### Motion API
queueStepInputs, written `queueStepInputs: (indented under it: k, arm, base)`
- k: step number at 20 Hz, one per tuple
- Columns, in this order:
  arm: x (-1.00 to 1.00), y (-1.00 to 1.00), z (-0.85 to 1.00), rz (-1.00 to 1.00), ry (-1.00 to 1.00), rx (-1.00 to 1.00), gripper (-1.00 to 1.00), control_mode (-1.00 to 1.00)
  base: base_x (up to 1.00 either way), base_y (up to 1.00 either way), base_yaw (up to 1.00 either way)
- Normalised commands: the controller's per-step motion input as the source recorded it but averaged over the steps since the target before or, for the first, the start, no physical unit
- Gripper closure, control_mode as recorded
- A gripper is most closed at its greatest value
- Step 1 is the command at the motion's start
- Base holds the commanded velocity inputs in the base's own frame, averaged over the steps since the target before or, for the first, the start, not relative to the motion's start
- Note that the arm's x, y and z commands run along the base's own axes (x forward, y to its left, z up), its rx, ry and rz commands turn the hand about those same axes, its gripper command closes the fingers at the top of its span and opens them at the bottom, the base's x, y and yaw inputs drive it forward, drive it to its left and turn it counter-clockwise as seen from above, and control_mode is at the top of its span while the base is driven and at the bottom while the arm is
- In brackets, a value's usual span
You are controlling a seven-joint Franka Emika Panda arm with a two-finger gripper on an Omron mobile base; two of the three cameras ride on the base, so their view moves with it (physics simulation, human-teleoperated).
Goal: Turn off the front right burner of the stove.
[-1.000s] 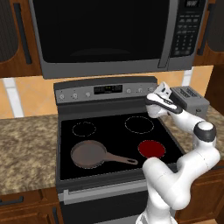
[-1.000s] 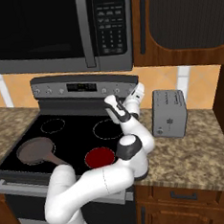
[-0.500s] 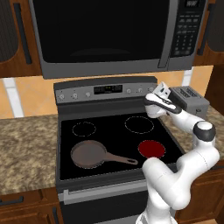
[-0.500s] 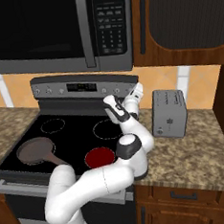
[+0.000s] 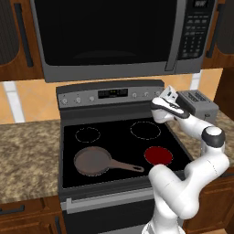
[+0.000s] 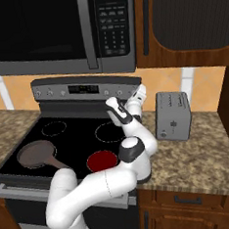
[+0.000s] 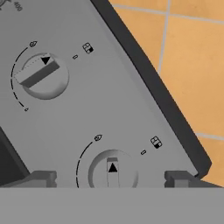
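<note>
The stove (image 5: 119, 140) is a black glass-top range, and its front right burner (image 5: 158, 155) glows as a solid red disc, also seen as the red disc (image 6: 102, 160). My gripper (image 5: 156, 103) is up at the right end of the grey back panel (image 5: 91, 97), open. In the hand view the gripper (image 7: 111, 178) straddles a small round knob (image 7: 113, 172) whose arrow mark points up. Both fingertips (image 7: 43, 178) stand clear of it on either side. A second knob (image 7: 41, 75) up-left is turned at a slant.
A brown frying pan (image 5: 93, 161) sits on the front left zone, handle pointing right. A grey toaster (image 6: 173, 115) stands on the granite counter right of the stove. The big dark microwave (image 5: 109, 36) hangs low over the back panel. An orange tiled wall (image 7: 188, 57) lies behind.
The hand has edged slightly closer to the back panel. The jaws stay open, and the burner stays red.
</note>
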Motion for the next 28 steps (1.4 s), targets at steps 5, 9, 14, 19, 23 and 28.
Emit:
queueStepInputs:
  k: [5, 9, 14, 19, 23, 28]
  arm:
    - [0.0, 0.0, 0.0, 0.0, 0.0, 0.0, 1.0, -1.0]
    - [0.0, 0.0, 0.0, 0.0, 0.0, 0.0, 1.0, -1.0]
    - [0.1, 0.0, 0.0, 0.0, 0.0, 0.07, 1.0, -1.0]
    - [0.04, 0.0, 0.0, -0.09, 0.0, 0.18, 1.0, -1.0]
    - [0.0, -0.09, 0.0, -0.15, 0.0, 0.36, 1.0, -1.0]
    - [0.0, -0.19, 0.0, -0.16, 0.0, 0.47, 1.0, -1.0]
  base:
    - [0.0, 0.0, 0.0]
    - [0.0, 0.0, 0.0]
    - [0.0, 0.0, 0.0]
    - [0.0, 0.0, 0.0]
    - [0.0, 0.0, 0.0]
    - [0.0, 0.0, 0.0]
